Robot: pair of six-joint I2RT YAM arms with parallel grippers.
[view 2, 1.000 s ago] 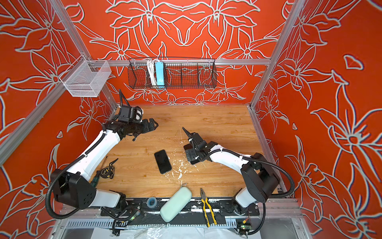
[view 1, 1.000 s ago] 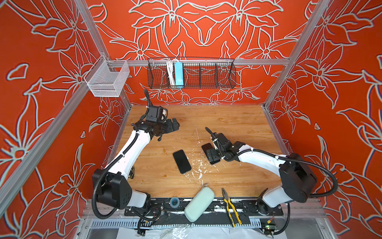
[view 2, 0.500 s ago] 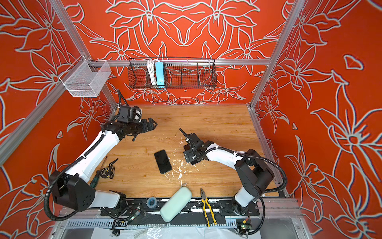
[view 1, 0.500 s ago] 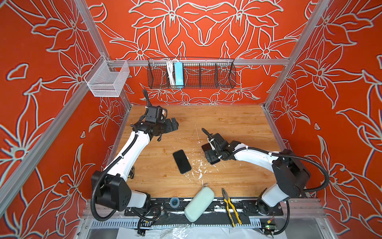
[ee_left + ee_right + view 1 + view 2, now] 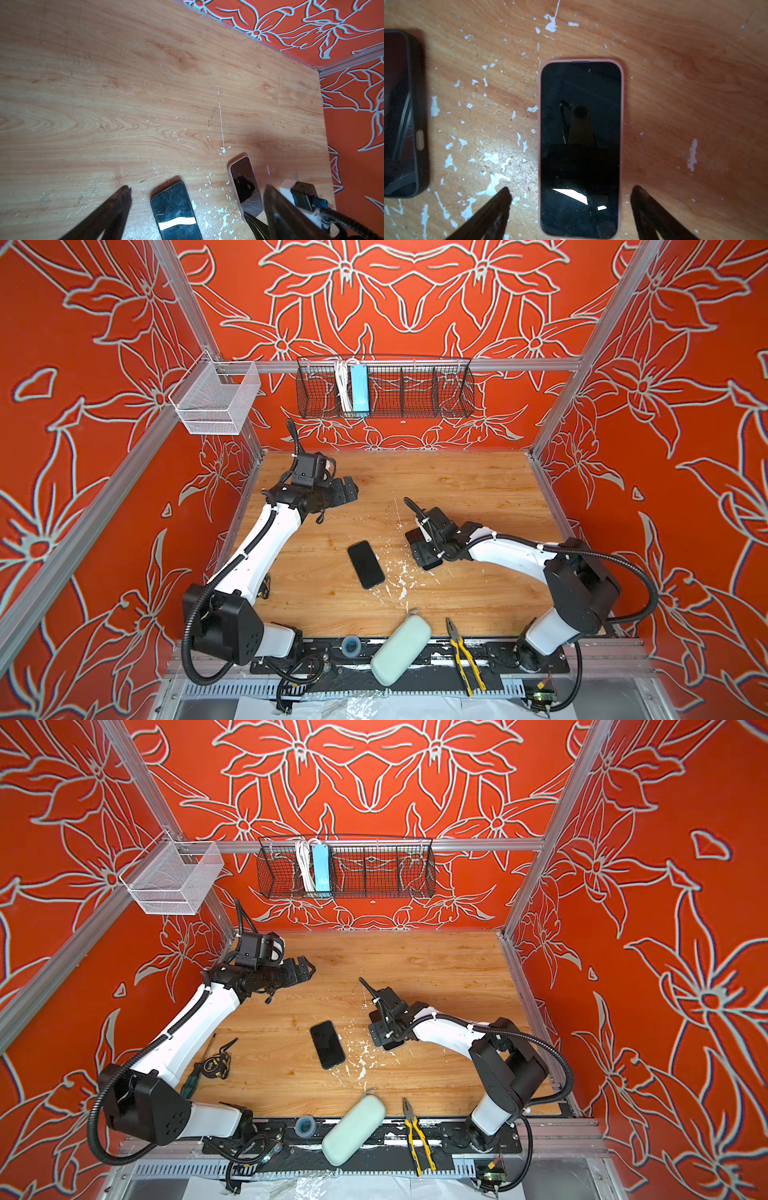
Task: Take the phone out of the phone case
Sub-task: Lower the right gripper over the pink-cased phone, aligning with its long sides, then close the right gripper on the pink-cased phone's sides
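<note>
Phone [image 5: 580, 149] lies screen-up and flat, seated all round in its pink case [image 5: 622, 145], near the middle of the wooden surface [image 5: 457, 485], a little toward the right edge. No corner of the case looks lifted, so the removal itself is not begun. Right gripper [image 5: 571, 189] hangs directly over it, fingers wide apart, straddling one end of the phone; contact cannot be made out, and nothing is held. In both top views this gripper hides part of the phone. A second dark phone [image 5: 365, 564] lies just beside it, nearer the front edge. Left gripper [image 5: 348, 490] hovers toward the back left corner, fingers apart, empty. Left to do, by my reading: grasp, free an edge, pull phone and case apart.
</note>
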